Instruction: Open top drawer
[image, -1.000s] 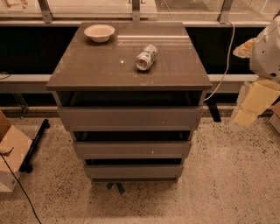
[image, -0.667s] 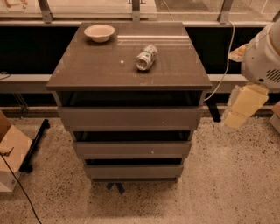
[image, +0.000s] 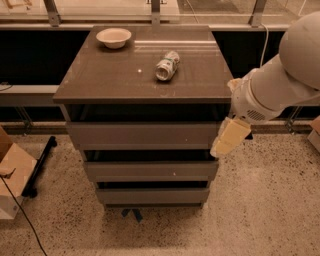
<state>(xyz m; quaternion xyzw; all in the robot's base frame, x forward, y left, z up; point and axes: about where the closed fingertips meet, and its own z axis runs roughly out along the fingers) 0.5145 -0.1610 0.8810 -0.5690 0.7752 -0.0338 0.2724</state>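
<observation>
The cream two-finger gripper (image: 229, 138) hangs just beside the wide, flat, grey-brown handleless top drawer (image: 142, 135), below the front right corner of the brown cabinet top (image: 110, 75), probably to catch the front's side edge; it is wide open.

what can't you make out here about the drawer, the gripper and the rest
All in the camera view:
- Top drawer inside: hidden behind its own front and under the cabinet top.
- Gripper, at the drawer front's right end: this angle does not show whether it touches the front.
- Arm: cut off by the right edge.
- Can label: too small to read.
- Box: cut off by the left edge.
</observation>
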